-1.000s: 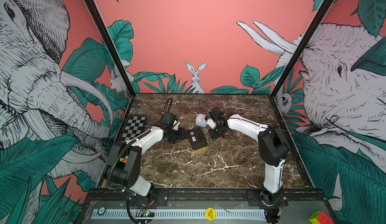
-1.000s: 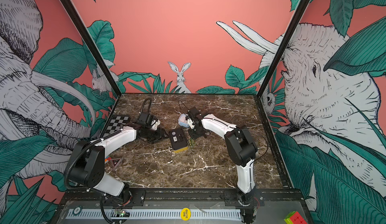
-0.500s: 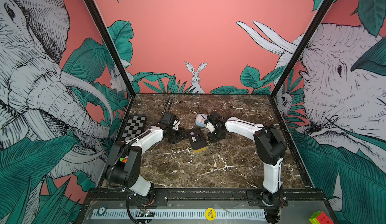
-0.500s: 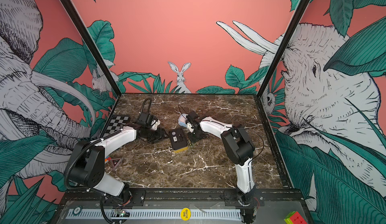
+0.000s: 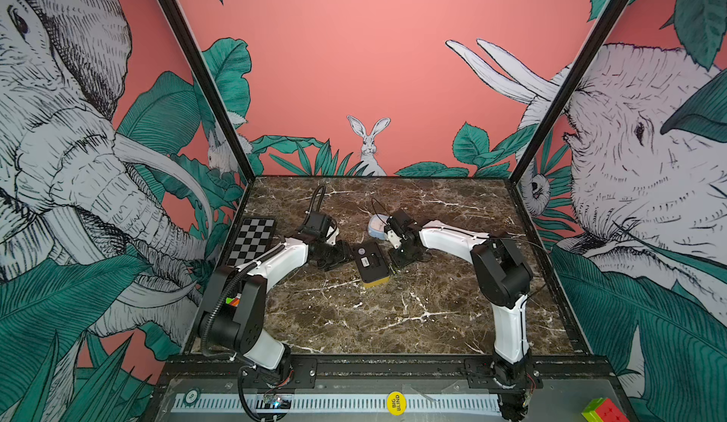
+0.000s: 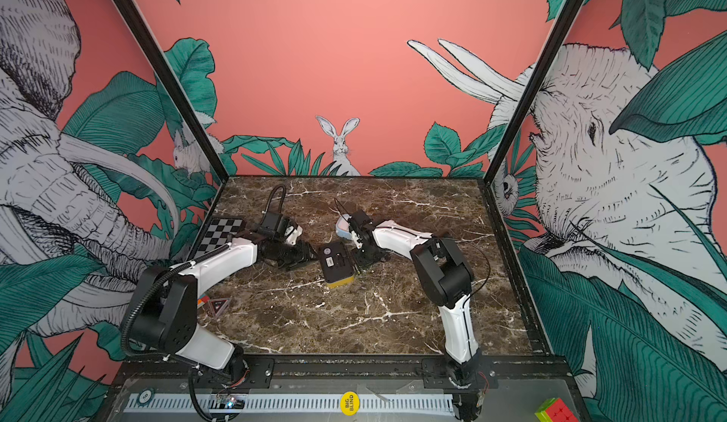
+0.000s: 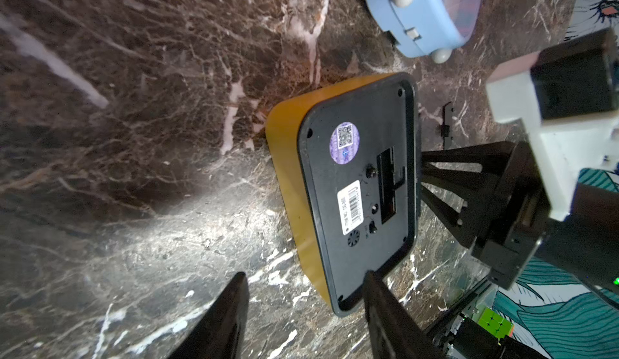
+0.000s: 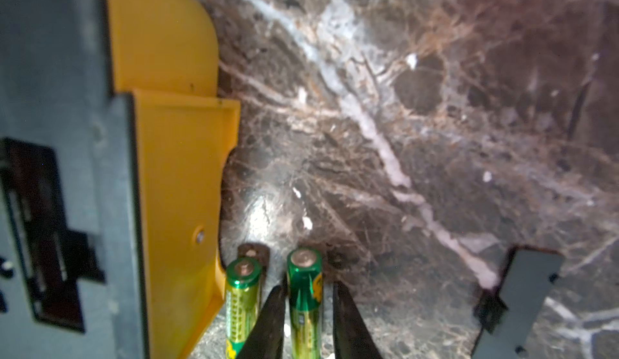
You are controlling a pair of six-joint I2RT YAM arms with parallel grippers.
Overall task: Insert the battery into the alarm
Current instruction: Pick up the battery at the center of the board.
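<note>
The alarm (image 5: 371, 260) (image 6: 335, 260) lies face down mid-table, yellow body under a black back (image 7: 358, 190), its battery bay (image 7: 388, 186) uncovered. Two green batteries lie on the marble just off its side. One battery (image 8: 243, 293) rests against the yellow wall (image 8: 177, 180). The other battery (image 8: 304, 293) sits between the fingers of my right gripper (image 8: 306, 285) (image 5: 398, 260), which stands open, one finger touching it and a narrow gap at the other. My left gripper (image 7: 304, 283) (image 5: 340, 256) is open at the alarm's opposite side, a finger (image 7: 378, 300) over its corner.
A light-blue gadget (image 5: 377, 227) (image 7: 422, 15) sits just behind the right wrist. A small dark cover plate (image 8: 522, 300) lies on the marble beside the batteries. A checkerboard card (image 5: 251, 239) is at the left edge and a triangle card (image 6: 218, 306) near the left arm's base.
My right gripper has come down to the table beside the alarm, its jaws narrowing slightly. The left arm and the alarm have stayed still.
</note>
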